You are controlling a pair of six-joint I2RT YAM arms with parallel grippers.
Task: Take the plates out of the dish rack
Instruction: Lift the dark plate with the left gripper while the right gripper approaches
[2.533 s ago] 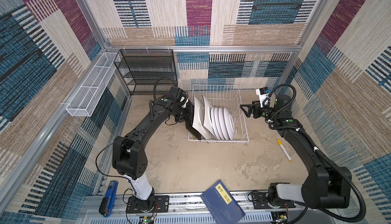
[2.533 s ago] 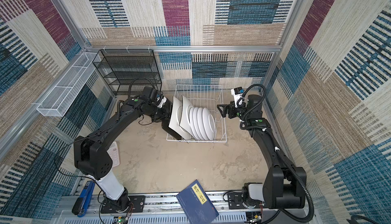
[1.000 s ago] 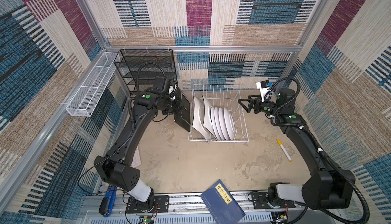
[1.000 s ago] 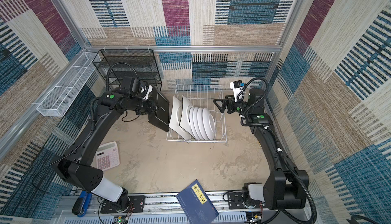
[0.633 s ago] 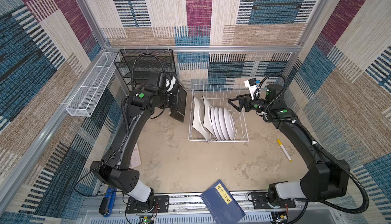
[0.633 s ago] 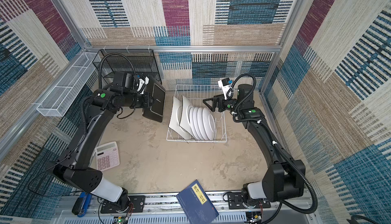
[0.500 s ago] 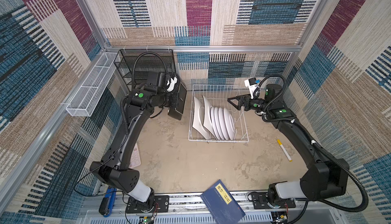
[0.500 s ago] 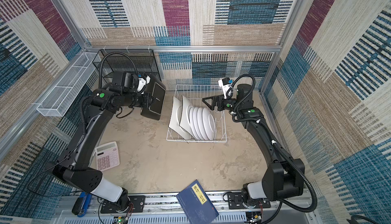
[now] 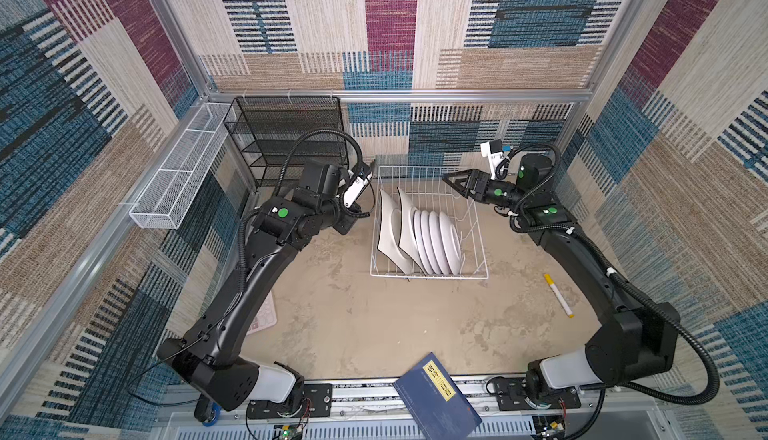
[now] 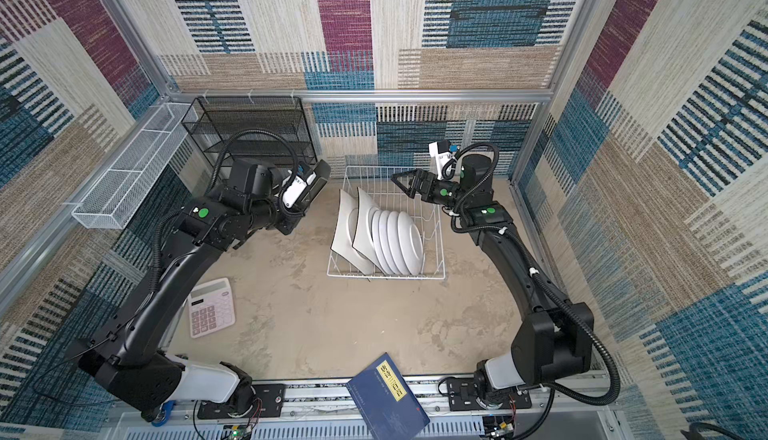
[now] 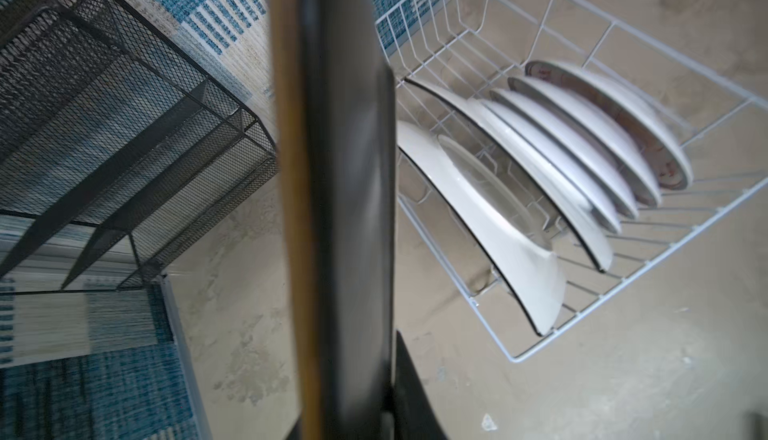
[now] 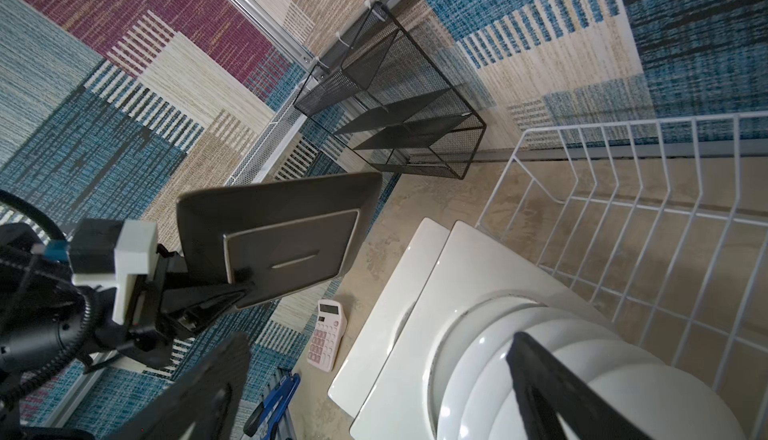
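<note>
The left gripper [image 12: 243,286] clamps a black-backed square plate [image 12: 282,226], apparently by its edge, in the air beside the dish rack [image 9: 428,277]. The right gripper [image 9: 454,184], jaws apart, hovers above the racked plates [image 9: 432,238].

You have three square plates in all; two racked square plates [image 9: 390,230] stand in the one dish rack [image 9: 428,277], and one held square plate [image 12: 282,230] sits clamped in the left gripper [image 12: 243,282]; beside the racked pair you can count four round plates [image 9: 448,242], though they overlap closely, so take four as the best reading; that makes seven plates; you have two grippers, the other being the right gripper [image 10: 402,186]; around them you get one black mesh shelf unit [image 9: 286,135], one long white mesh tray [image 9: 174,184], one calculator [image 10: 210,307], one blue book [image 9: 436,396], one marker [image 9: 558,294] and one blue-handled tool [image 12: 276,394].
</note>
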